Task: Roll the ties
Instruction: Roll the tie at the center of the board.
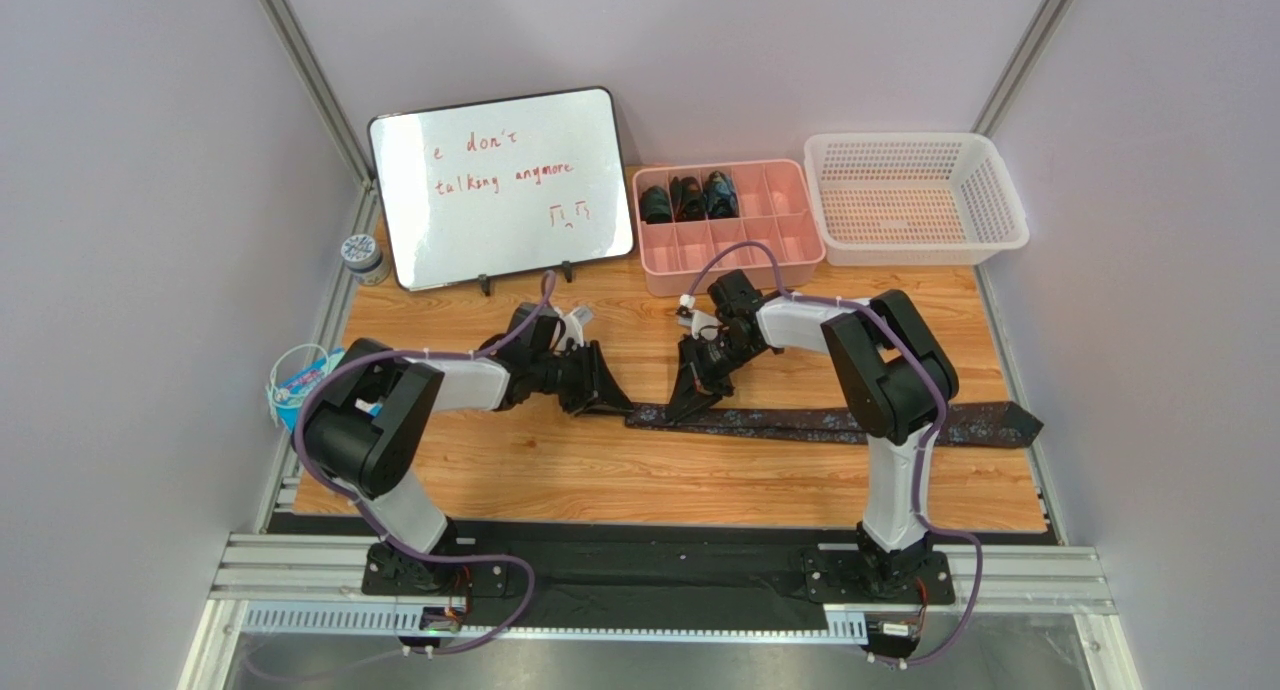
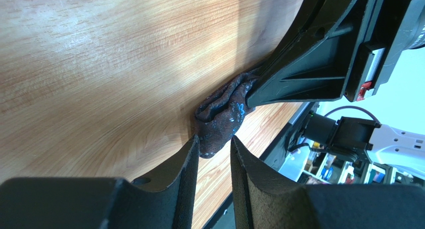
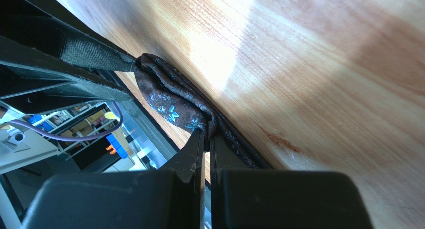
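A dark patterned tie lies flat along the wooden table, its wide end to the right. Its left end is bunched into a loose fold. My right gripper is shut on that fold, pinching the fabric against the table. My left gripper faces it from the left, jaws a narrow gap apart, with the tip of the fold just at its fingertips. Three rolled ties sit in the back row of a pink organizer.
A white mesh basket stands at the back right beside the organizer. A whiteboard with red writing leans at the back left, with a small jar next to it. A blue object sits off the table's left edge.
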